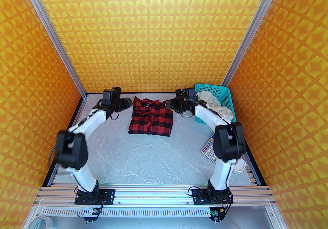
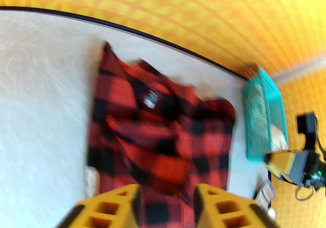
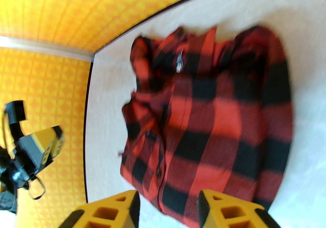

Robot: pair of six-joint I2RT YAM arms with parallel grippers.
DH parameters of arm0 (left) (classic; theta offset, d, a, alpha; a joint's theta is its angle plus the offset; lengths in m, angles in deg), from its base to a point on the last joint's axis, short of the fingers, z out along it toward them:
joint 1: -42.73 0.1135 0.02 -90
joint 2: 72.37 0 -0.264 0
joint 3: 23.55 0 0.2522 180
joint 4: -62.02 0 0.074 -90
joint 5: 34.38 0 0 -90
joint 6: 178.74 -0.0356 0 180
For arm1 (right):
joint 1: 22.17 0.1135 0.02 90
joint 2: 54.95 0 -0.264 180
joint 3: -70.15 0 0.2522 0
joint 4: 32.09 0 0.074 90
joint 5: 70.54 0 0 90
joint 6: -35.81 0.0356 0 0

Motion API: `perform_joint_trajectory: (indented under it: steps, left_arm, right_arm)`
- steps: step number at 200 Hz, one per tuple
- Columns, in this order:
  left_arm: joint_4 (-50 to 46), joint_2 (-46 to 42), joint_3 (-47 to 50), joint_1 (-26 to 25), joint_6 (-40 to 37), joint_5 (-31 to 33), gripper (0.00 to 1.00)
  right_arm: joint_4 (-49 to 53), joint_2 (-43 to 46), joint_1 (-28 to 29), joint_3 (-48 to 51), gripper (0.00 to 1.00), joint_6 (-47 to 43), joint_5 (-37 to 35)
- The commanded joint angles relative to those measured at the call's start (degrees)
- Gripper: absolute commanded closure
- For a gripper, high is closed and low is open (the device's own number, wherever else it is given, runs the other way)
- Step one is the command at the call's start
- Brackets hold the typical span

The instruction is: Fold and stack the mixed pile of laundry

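The red-and-black check shirt lies folded flat on the grey table near its far edge, collar toward the back wall; in the wrist views the shirt is blurred. My left gripper hovers just left of the collar end, open, with nothing between its yellow fingers. Just right of the shirt's far corner hangs my right gripper, also open and empty, with its fingers spread. The cream garment is heaped in the teal basket, behind my right arm.
The basket stands at the table's far right corner. A grey calculator lies by the right edge, partly behind my right elbow, with a small white object nearer the front. A black rim bounds the tabletop.
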State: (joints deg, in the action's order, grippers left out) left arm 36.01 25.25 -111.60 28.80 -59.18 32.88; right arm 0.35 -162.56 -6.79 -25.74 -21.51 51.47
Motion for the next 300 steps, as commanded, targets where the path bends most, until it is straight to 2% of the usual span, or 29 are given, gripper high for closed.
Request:
perform_joint_trajectory:
  steps: [1, 21, 44, 87, 107, 126, 147, 157, 183, 206, 224, 246, 266, 283, 300]
  left_arm:
    - [-2.46, 3.97, 3.59, -2.65, -3.45, -2.64, 0.80]
    - [-1.81, 9.66, 0.40, -3.63, -3.66, -5.56, 0.83]
    - [-1.96, 17.32, -6.77, -4.42, -4.09, -8.07, 0.83]
    - [4.17, 28.32, -20.66, -4.63, -2.34, -9.71, 0.74]
    - [5.46, 33.27, -27.23, -4.62, -2.13, -9.73, 0.68]
    - [7.25, 38.76, -32.31, -4.34, -1.82, -9.62, 0.66]
    - [8.24, 42.26, -35.74, -3.48, -1.38, -9.41, 0.67]
    - [7.76, 41.58, -35.75, -3.03, -1.41, -9.21, 0.64]
    - [3.70, 29.61, -27.97, -2.77, -5.03, -6.53, 0.50]
    - [-2.14, 14.82, -15.05, -2.70, -7.32, -4.00, 0.38]
    - [-5.70, 5.78, -2.86, -2.15, -6.92, -2.67, 0.34]
    - [-6.13, -2.18, 10.96, -0.64, -5.37, -2.61, 0.31]
    - [-0.87, -6.14, 21.32, 0.35, -2.30, -3.85, 0.30]
    - [5.41, -6.15, 26.53, 0.49, 0.39, -5.93, 0.27]
    - [9.06, -3.69, 27.59, 0.54, 1.67, -6.98, 0.25]
  right_arm:
    - [-3.56, -4.77, 3.18, 0.52, 0.62, 0.46, -1.35]
    - [-3.20, -9.56, 3.42, -3.66, 0.64, 0.68, -2.26]
    - [1.63, -15.70, 3.21, -11.12, 0.66, -2.09, -4.34]
    - [3.25, -20.82, 1.45, -18.42, 0.66, -1.76, -4.53]
    - [3.50, -20.71, 0.58, -18.64, 0.66, -1.57, -4.70]
    - [4.98, -19.00, -0.06, -17.40, 0.65, -1.81, -5.49]
    - [6.13, -12.26, -0.18, -11.24, 0.61, -2.74, -8.04]
    - [5.44, -7.73, -0.17, -5.91, 0.57, -2.73, -8.46]
    - [1.58, 4.33, -0.34, 10.38, 0.48, -1.29, -5.48]
    - [-3.12, 13.22, -0.76, 25.04, 0.42, 1.89, -1.95]
    - [-9.18, 17.40, -0.70, 33.90, 0.39, 6.03, 1.19]
    - [-17.62, 17.43, -0.75, 39.47, 0.37, 11.66, 3.72]
    - [-25.64, 15.10, -0.46, 40.87, 0.37, 17.31, 4.73]
    - [-31.19, 11.33, -0.27, 40.62, 0.38, 21.63, 4.98]
    - [-36.63, 7.36, 0.22, 40.33, 0.41, 25.68, 5.34]
